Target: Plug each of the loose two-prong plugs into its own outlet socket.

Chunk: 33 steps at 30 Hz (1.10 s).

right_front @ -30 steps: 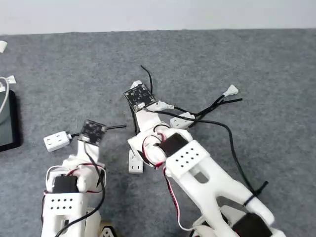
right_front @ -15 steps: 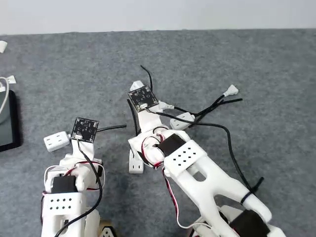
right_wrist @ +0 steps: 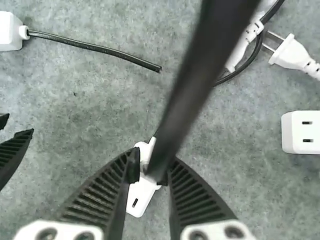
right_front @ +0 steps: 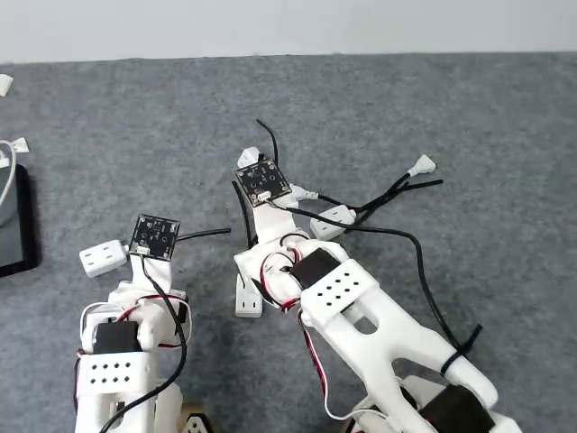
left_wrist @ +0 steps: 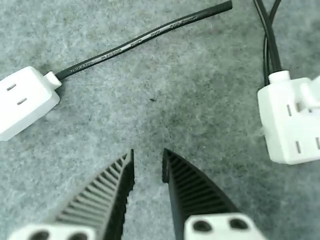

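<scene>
My right gripper [right_wrist: 150, 157] is shut on a white plug, whose black cord [right_wrist: 200, 75] rises toward the camera. A white outlet socket [right_front: 247, 297] lies on the carpet under the right arm. A loose two-prong plug [right_wrist: 291, 52] and a second white socket [right_wrist: 300, 132] lie beyond it to one side. My left gripper [left_wrist: 147, 155] is slightly open over bare carpet with nothing between its fingers. It sits between a third socket [left_wrist: 22, 100] and the socket under the right arm. Another plug [right_front: 421, 165] lies far right.
Black cords [right_front: 388, 194] cross the grey carpet [right_front: 505, 117] between the arms and the far plug. One cord's loose end [right_front: 224, 232] points toward the right arm. A dark tablet-like slab [right_front: 13, 225] lies at the left edge. The left arm's fingers [right_wrist: 12, 150] are close beside the right gripper.
The left arm's wrist has swung to the left, toward the left socket. The right arm's wrist has shifted slightly to the right, still holding its plug.
</scene>
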Each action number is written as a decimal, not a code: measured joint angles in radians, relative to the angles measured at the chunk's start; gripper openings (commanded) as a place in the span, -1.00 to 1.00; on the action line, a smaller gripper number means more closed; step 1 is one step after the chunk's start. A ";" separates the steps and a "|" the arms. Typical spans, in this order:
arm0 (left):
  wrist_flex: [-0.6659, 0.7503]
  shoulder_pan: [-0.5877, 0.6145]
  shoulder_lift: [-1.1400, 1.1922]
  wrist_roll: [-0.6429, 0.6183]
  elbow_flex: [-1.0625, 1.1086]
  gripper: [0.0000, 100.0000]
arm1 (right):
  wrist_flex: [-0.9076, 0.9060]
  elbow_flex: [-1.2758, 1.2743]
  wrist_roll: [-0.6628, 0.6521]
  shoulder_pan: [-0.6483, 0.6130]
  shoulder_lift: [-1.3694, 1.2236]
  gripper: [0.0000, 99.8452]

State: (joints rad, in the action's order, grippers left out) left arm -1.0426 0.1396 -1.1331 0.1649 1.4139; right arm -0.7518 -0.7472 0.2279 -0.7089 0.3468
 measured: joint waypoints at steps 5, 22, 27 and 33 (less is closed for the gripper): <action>0.000 0.000 0.000 0.000 0.000 -0.84 | 0.017 -0.002 0.005 -0.020 0.000 -0.98; 0.000 0.000 0.000 0.000 0.000 -0.84 | 0.071 -0.072 -0.011 -0.021 0.005 -0.98; 0.000 0.000 0.000 0.000 0.000 -0.84 | 0.077 -0.112 -0.046 -0.026 0.003 -0.98; 0.000 0.000 0.000 0.000 0.000 -0.84 | 0.077 -0.143 -0.129 -0.041 0.017 -0.98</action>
State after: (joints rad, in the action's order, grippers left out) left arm -1.0426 0.1396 -1.1331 0.1649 1.4139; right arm -0.6751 -0.8899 0.0990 -0.7503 0.3636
